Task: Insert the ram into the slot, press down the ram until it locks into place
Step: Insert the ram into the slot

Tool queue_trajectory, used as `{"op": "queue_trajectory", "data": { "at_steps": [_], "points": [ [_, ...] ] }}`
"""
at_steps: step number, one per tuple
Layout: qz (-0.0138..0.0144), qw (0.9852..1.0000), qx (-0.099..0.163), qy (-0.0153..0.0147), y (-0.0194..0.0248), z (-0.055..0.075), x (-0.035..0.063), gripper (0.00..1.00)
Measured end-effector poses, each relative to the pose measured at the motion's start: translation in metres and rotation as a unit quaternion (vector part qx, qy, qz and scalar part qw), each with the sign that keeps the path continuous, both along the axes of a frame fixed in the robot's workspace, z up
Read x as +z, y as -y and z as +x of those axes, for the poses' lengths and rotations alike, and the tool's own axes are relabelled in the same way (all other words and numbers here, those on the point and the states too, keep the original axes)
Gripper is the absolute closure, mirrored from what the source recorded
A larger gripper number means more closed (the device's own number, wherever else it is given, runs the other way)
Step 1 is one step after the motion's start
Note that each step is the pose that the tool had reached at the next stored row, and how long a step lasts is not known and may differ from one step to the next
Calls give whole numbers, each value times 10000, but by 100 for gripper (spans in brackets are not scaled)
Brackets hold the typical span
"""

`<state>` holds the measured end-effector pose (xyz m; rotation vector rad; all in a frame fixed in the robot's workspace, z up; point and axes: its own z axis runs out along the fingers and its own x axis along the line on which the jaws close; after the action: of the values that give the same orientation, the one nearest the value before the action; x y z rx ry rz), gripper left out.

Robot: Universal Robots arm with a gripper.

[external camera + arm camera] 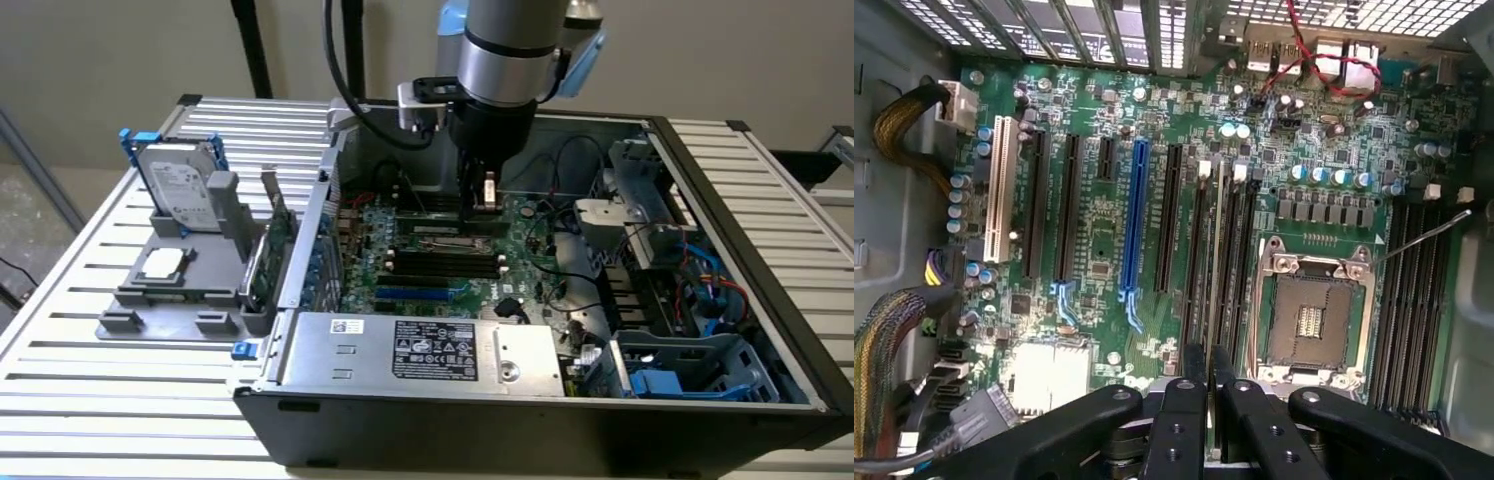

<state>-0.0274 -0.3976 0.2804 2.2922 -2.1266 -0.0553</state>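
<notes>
1. Slatted metal table (80,300) under an open computer case (534,420); above the board inside, gripper (485,195) pressed together on the ram (1215,250), pinching it on edge.
2. Ram lengthwise along the slot (1226,300), just over it or entering it; cannot tell which.
3. Judged partway: lined up, not visibly locked; seating and pressing down left.
4. By the exterior view's clock, silver socket (461,243) at six o'clock of the gripper; hard drive (180,190) at nine o'clock, well apart.
</notes>
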Motion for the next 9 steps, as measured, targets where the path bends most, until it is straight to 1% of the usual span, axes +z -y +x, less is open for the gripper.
{"op": "queue_trajectory", "data": {
  "at_steps": [5, 9],
  "points": [
    [0, 10000, -14, 0, 0, 7, -91, 87],
    [-6, 10000, -92, 0, 0, 9, -163, 87]
  ]
}}
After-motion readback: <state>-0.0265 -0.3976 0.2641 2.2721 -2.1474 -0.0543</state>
